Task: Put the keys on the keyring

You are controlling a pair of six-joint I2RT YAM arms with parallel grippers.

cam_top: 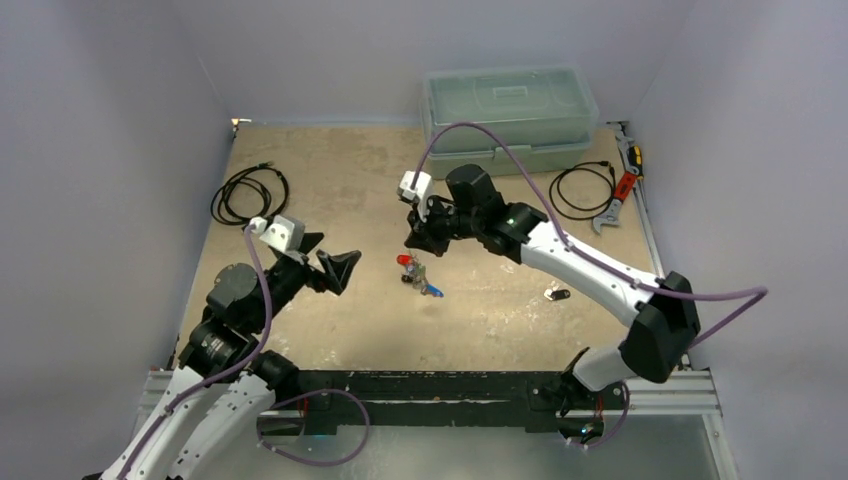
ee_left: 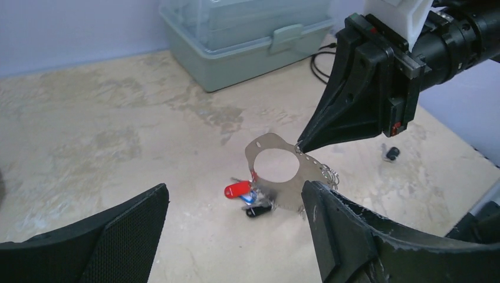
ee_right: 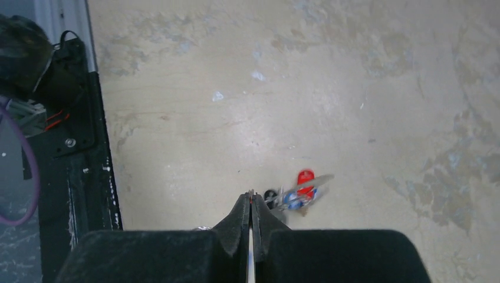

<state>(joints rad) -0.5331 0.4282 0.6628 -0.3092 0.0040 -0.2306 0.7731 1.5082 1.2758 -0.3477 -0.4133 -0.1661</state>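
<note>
Worn beige table [cam_top: 330,170] between pale lilac walls [cam_top: 100,150], and both my hands near the keyring.

My right gripper [ee_left: 302,144] has its fingers pressed together and pinches the upper rim of the keyring [ee_left: 268,142], which it holds tilted. The keys [ee_left: 239,190], red, blue and black, are in a bunch at the ring's lower edge, below this hand. My left gripper [cam_top: 340,247] is spread wide and holds nothing; the ring is just in front of it.
</note>
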